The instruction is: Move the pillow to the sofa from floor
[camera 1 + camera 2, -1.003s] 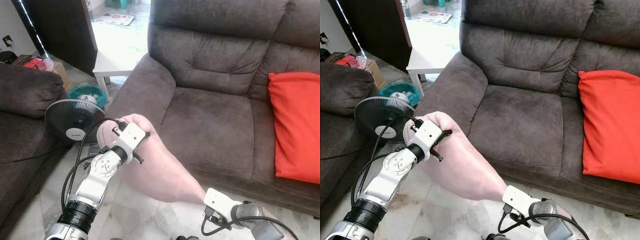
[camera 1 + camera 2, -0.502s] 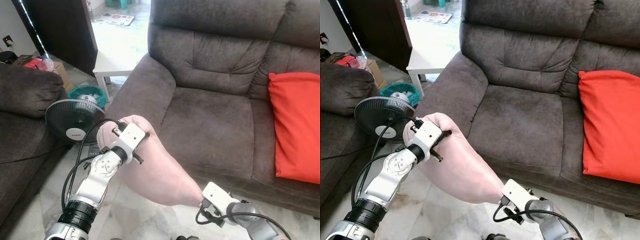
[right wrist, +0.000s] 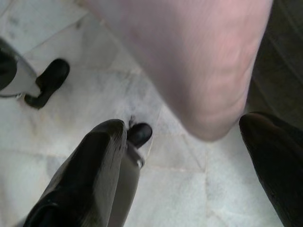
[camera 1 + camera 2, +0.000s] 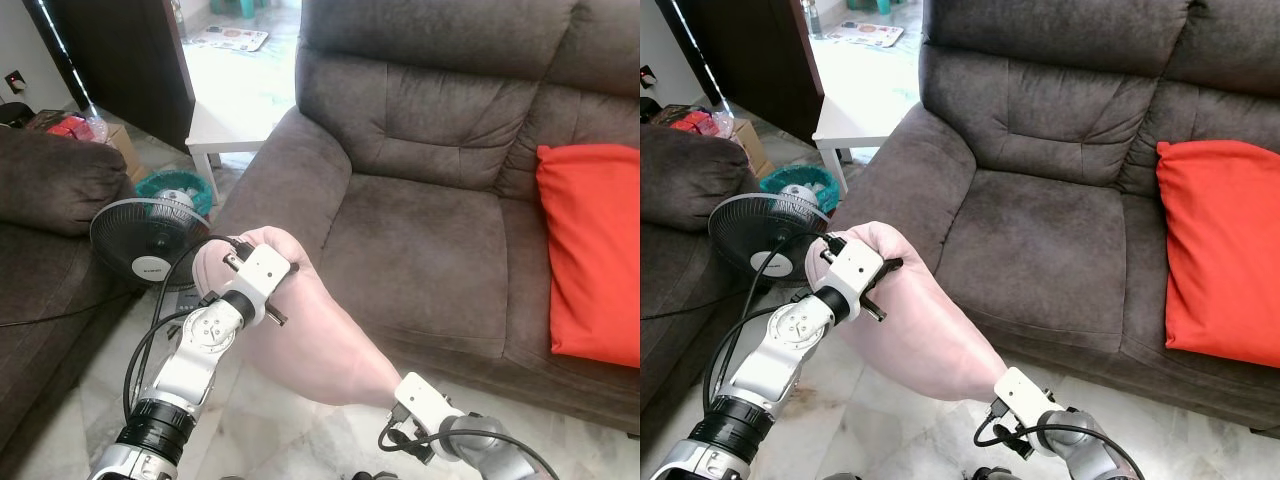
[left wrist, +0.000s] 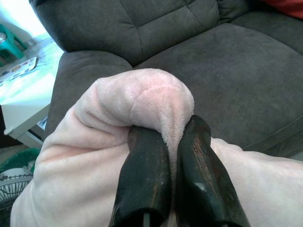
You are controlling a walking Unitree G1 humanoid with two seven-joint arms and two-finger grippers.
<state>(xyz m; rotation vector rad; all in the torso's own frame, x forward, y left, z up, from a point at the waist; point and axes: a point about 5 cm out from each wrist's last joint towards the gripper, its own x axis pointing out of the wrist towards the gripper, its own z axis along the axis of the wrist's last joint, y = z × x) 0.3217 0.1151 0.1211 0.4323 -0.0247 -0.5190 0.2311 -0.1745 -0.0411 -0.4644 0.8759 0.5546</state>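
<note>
Bright daylight from the far doorway — sharp overall, right wrist view blurred.

You are looking at a pale pink pillow (image 4: 310, 335), its plush fold pinched between the left gripper (image 5: 171, 142)'s glossy black fingers (image 5: 147, 175). Beyond it, a dark grey-brown sofa (image 4: 430, 230) is carrying an orange-red cushion (image 4: 592, 250). Under the right gripper (image 3: 184, 142)'s spread black fingers (image 3: 85, 175), white marbled floor (image 3: 71, 99) is showing grey veins.

You have a red cushion (image 4: 590, 250) lying well to the fingers' right, a black fan (image 4: 148, 241) standing close on their left, and a white side bench (image 4: 222, 125) farther off beyond the fan.
</note>
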